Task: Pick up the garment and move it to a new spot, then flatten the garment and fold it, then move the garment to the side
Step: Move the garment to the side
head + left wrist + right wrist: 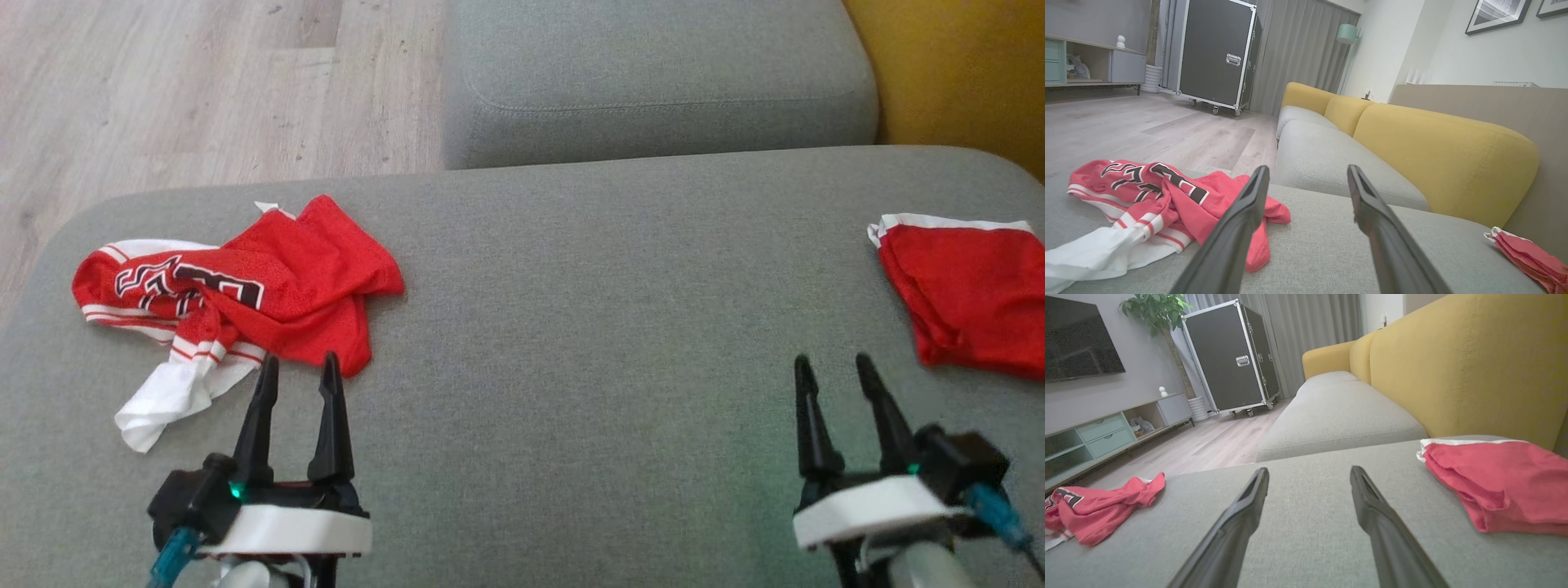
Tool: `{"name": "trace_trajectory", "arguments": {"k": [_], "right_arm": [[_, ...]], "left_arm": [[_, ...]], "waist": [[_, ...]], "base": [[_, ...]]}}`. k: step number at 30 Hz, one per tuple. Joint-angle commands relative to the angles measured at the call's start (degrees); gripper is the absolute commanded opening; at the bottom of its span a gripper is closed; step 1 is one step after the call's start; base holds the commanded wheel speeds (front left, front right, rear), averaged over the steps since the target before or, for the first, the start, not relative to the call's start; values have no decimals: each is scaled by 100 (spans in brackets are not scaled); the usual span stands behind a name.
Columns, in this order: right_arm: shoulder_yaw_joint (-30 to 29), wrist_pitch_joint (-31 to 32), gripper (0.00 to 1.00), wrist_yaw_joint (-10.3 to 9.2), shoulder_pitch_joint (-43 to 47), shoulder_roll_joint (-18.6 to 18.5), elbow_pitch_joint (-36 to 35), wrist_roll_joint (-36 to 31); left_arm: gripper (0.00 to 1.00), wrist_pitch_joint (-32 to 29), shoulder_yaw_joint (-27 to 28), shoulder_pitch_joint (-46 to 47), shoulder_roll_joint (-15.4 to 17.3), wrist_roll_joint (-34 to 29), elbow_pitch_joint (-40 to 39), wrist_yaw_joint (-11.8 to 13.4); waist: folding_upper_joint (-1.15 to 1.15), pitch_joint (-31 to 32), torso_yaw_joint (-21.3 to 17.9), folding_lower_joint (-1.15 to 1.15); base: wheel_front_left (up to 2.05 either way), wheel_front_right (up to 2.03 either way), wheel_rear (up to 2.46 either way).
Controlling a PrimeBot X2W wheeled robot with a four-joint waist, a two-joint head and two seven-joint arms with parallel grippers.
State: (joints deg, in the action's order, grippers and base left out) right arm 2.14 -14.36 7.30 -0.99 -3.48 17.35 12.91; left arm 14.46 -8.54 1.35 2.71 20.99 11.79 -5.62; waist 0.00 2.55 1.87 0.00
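Crumpled red jersey (310,278) on grey sofa (571,327) beside left gripper (300,360)

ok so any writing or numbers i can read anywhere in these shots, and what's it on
No text here can be read whole.
crumpled jersey: black white-edged characters, creased and partly hidden, unreadable.
folded red garment: no text showing.
black wheeled case: no legible label.

The left hand (300,361) and the right hand (833,360) look alike: two long, tapering black fingers (331,425) on a black block (192,502) with a small green light (236,491), a rounded white collar (294,531), a teal cable (173,554) and a pale grey forearm (922,569).
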Motion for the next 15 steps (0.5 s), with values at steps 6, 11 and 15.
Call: {"name": "trace_trajectory", "arguments": {"k": [6,11,15], "right_arm": [[148,-63,100,19,177,55,-517,-152],[198,-63,100,19,172,58,-579,-132],[205,-63,100,19,154,59,-594,-109]], "left_arm": [[100,54,186,72,17,-262,-132,-58],[100,54,128,88,17,-453,65,42],[100,54,104,128,17,-501,129,112]], "waist": [[0,-14,-14,0],[0,-10,-23,0],[0,3,-38,0]], "base": [[0,0,0],[0,0,0],[0,0,0]]}}
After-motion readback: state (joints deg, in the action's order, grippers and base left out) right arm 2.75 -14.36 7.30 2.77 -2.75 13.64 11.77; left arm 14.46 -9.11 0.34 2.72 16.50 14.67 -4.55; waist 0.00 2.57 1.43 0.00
